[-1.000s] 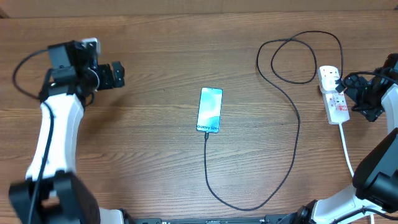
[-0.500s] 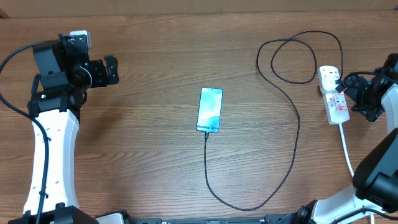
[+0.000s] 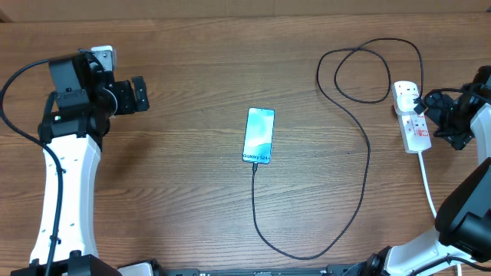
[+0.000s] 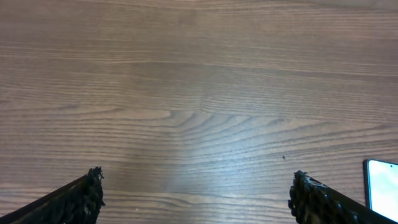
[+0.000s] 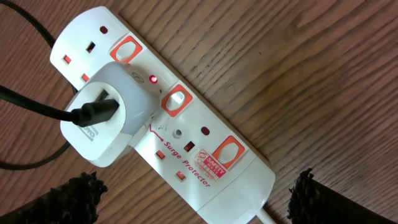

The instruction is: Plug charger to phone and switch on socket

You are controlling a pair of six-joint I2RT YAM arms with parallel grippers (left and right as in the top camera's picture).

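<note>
The phone [image 3: 259,135] lies screen up and lit at the table's middle; its corner shows in the left wrist view [image 4: 382,188]. The charger's thin black cable [image 3: 367,165] runs from the phone's near end, loops round and ends at a white plug [image 5: 109,124] seated in the socket [image 3: 416,132]. In the right wrist view a small red light [image 5: 153,79] glows on the socket [image 5: 205,155]. My right gripper [image 3: 436,116] is open, with its fingers either side of the socket's cord end [image 5: 196,199]. My left gripper [image 3: 138,94] is open and empty over bare wood at the far left [image 4: 196,194].
The socket's thick white cord [image 3: 428,188] runs toward the table's front right. The black cable makes a loose loop [image 3: 360,73] at the back right. The table is brown wood.
My left arm has shifted a little at the far left, its gripper staying open. The right arm, phone, cable and socket have not moved.
</note>
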